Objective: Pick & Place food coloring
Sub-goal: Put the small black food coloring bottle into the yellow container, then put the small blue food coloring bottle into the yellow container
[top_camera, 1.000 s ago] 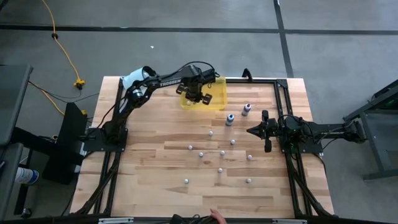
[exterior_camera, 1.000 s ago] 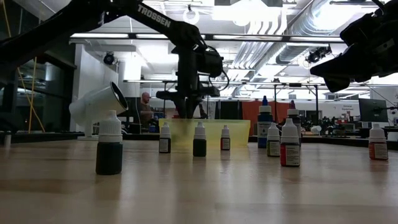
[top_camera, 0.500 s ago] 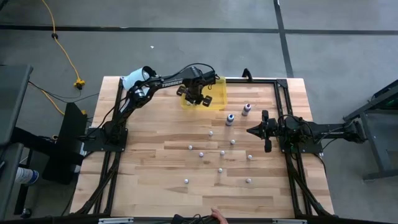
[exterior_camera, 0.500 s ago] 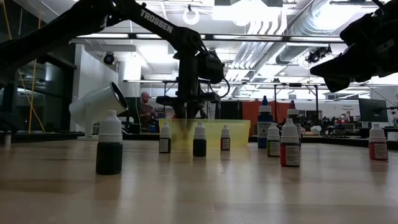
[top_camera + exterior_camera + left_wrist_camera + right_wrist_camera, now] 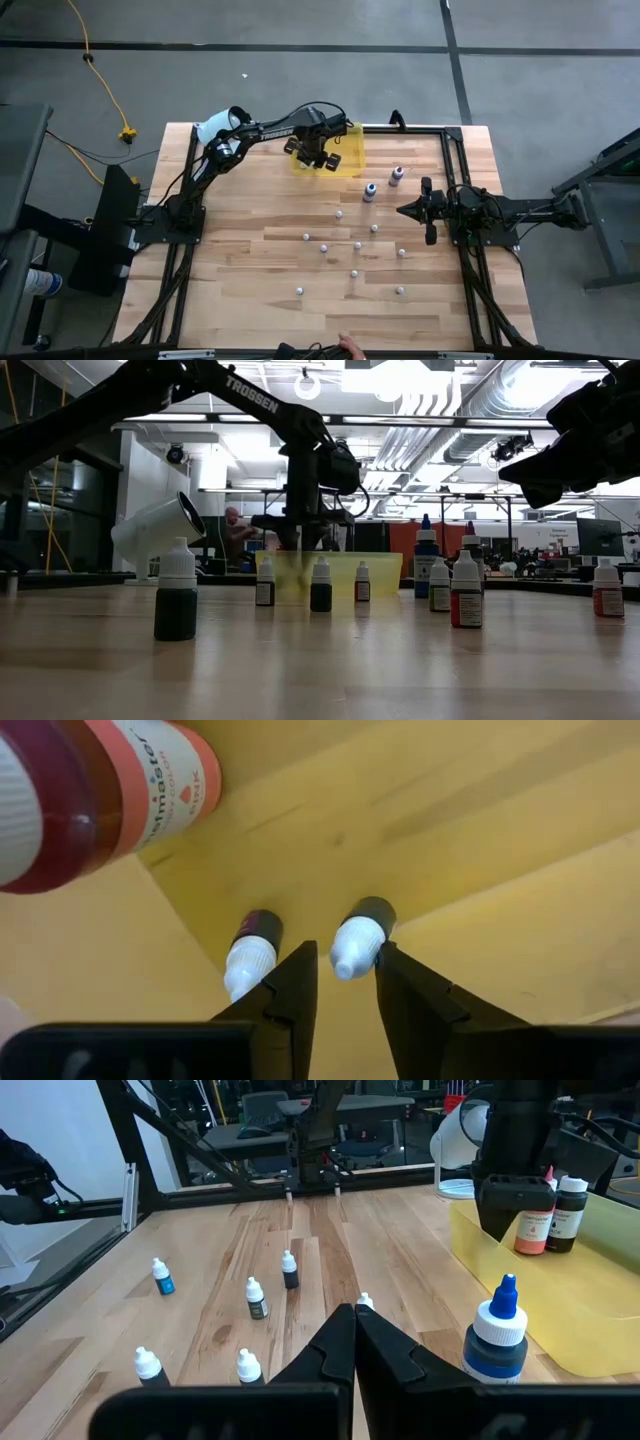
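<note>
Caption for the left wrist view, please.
Left tool open inside the yellow tray, above two small dropper bottles.

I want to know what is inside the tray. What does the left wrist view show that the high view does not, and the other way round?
Only the left wrist view: two small bottles standing on the tray floor, one between the left gripper's open jaws, plus a larger pink-labelled bottle. Only the high view: loose bottles scattered over the table, two taller ones near the tray, and the right gripper waiting apart. Both: the yellow tray.
</note>
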Controlling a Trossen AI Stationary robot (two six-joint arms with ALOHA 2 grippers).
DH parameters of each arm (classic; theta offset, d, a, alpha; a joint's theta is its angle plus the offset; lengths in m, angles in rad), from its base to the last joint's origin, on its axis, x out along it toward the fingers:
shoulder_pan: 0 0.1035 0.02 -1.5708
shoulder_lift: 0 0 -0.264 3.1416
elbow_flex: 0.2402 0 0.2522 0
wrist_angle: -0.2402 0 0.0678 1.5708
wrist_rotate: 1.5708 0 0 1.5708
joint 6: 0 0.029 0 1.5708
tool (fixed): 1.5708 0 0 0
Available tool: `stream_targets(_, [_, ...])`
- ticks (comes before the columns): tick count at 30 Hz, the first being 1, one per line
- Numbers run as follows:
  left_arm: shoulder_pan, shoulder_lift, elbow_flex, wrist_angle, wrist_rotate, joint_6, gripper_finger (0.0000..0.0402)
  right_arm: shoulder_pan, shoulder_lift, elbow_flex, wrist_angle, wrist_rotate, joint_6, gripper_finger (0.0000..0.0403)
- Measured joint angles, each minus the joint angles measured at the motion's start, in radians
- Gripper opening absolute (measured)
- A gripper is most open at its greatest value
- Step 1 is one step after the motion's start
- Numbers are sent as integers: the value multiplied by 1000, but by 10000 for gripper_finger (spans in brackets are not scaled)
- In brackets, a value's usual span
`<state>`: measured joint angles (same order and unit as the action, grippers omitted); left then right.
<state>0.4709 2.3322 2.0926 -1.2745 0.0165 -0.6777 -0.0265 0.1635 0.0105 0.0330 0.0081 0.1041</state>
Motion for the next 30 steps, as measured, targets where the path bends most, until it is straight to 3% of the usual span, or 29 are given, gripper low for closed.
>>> stream_targets(17, [0, -1, 3, 0, 21, 0, 98, 0, 0, 0, 0, 0, 0, 0])
stream_targets(30, [-1, -2, 141, -39, 21, 5, 98, 0, 0, 0, 0, 0, 0, 0])
